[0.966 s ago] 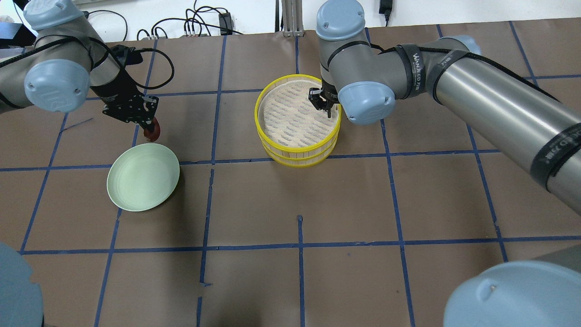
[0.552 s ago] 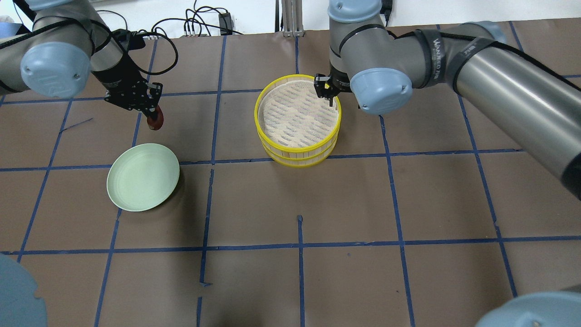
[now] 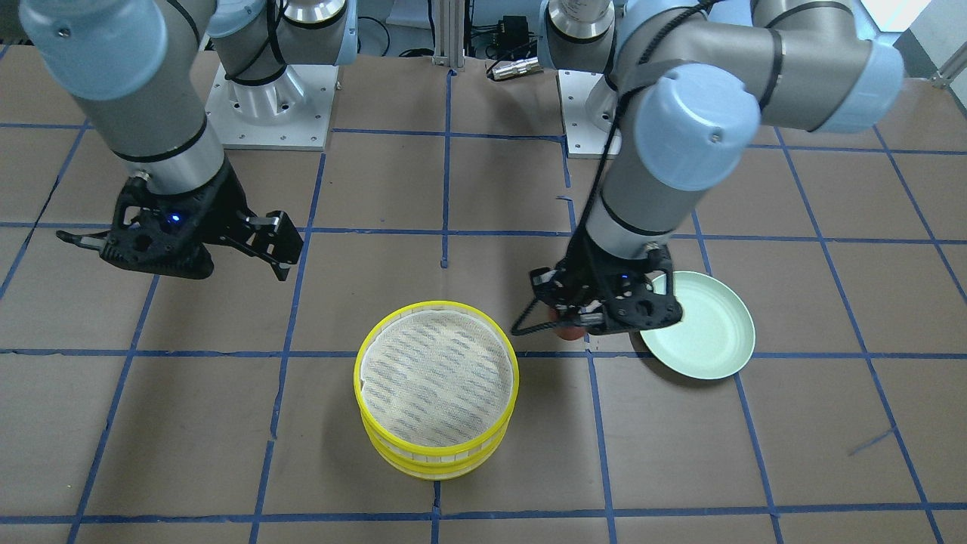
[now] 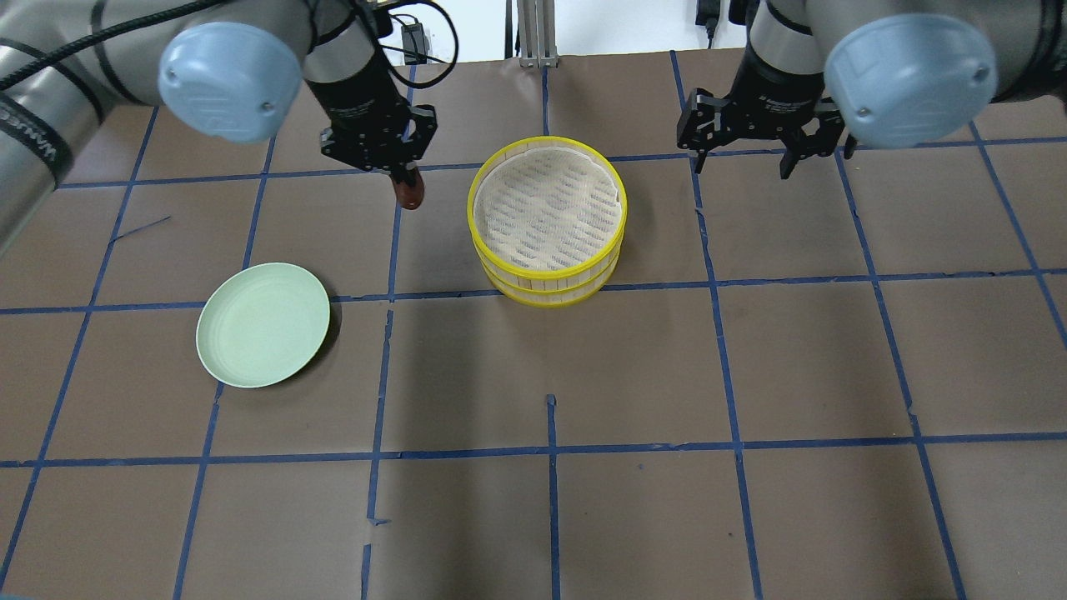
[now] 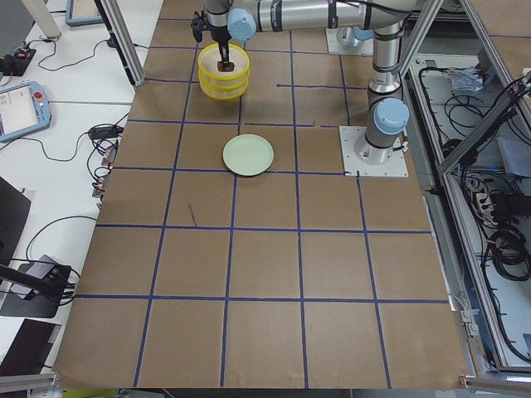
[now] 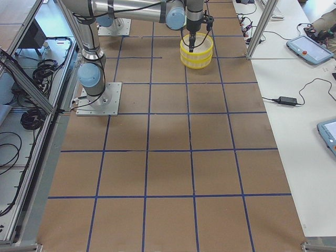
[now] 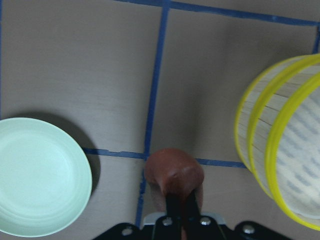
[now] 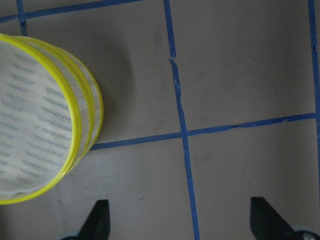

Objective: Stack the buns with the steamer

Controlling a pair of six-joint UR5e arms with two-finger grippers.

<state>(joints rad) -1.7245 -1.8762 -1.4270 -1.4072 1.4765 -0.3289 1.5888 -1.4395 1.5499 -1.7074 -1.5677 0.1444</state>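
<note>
The yellow two-tier steamer (image 4: 546, 221) stands mid-table, its top a pale woven mat (image 3: 434, 381) with nothing on it. My left gripper (image 4: 408, 185) is shut on the glossy reddish-brown bun (image 4: 409, 194) and holds it above the table just left of the steamer. The bun also shows in the left wrist view (image 7: 174, 172) and the front view (image 3: 570, 330). The pale green plate (image 4: 262, 336) is bare. My right gripper (image 4: 742, 162) is open wide and empty, to the right of the steamer. The white bun is not in view.
Brown table cover with a blue tape grid (image 4: 550, 454). Cables and a metal post (image 4: 529, 33) lie along the far edge. The right wrist view shows the steamer's side (image 8: 92, 110) at its left and bare table elsewhere.
My left gripper has carried the brown bun from beside the plate up and right to the steamer's left side. My right gripper has left the steamer top, moved right and now stands wide open.
</note>
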